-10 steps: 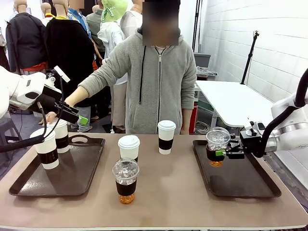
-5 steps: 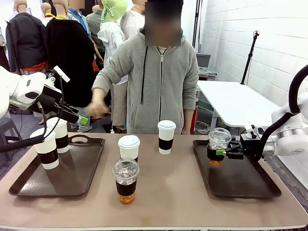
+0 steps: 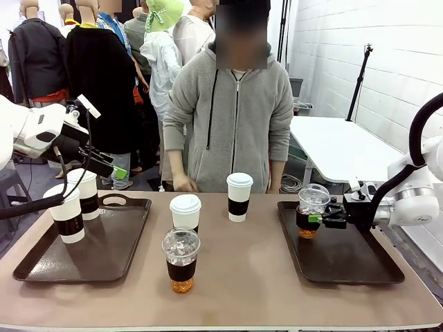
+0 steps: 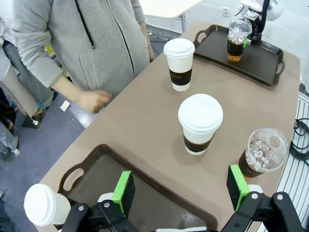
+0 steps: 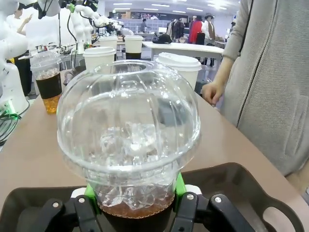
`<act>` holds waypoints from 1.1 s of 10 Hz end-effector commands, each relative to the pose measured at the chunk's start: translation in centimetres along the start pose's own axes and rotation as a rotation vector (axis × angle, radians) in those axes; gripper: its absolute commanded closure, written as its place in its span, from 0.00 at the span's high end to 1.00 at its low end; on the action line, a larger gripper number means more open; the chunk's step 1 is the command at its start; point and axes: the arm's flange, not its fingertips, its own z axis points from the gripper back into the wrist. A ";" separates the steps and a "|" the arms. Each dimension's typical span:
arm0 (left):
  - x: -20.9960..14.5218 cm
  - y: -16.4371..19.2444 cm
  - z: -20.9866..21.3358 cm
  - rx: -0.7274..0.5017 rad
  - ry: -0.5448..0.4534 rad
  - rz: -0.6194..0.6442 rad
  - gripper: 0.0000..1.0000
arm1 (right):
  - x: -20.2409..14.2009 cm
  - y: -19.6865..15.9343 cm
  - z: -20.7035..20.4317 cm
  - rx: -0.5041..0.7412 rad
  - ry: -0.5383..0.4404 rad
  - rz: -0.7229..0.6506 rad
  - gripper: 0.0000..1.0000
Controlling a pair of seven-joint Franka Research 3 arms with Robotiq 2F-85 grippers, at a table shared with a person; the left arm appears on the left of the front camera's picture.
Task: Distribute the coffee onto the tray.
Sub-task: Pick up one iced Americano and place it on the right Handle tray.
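Your brown tabletop (image 3: 242,283) runs before a person in a grey hoodie (image 3: 235,117) at the far side. On the left tray (image 3: 111,252) stand a near paper cup (image 3: 66,214) and a far paper cup (image 3: 87,194). Your left end effector (image 3: 114,170) hovers above the far one, its fingers apart and holding nothing. Mid-table, off any tray, you have a lidded white cup (image 3: 185,211), a clear iced coffee (image 3: 181,257) nearer, and another white cup (image 3: 239,196) farther right. At the far left corner of the right tray (image 3: 353,259), your right end effector (image 3: 320,219) is clamped on the second iced coffee (image 3: 311,206). You cannot tell whether its base touches the tray.
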 end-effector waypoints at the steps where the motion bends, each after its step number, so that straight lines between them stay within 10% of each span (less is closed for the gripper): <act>1: -0.2 0.4 -0.1 -0.014 -0.007 -0.018 1.00 | 0.2 -1.0 -0.4 -0.001 -0.008 0.008 0.64; 10: -0.2 0.4 -0.1 -0.014 -0.007 -0.018 1.00 | -1.4 -0.7 -1.0 0.002 0.016 -0.031 0.64; 11: -0.2 0.4 -0.1 -0.014 -0.007 -0.018 1.00 | -1.5 -0.5 -0.8 0.006 0.029 -0.037 0.84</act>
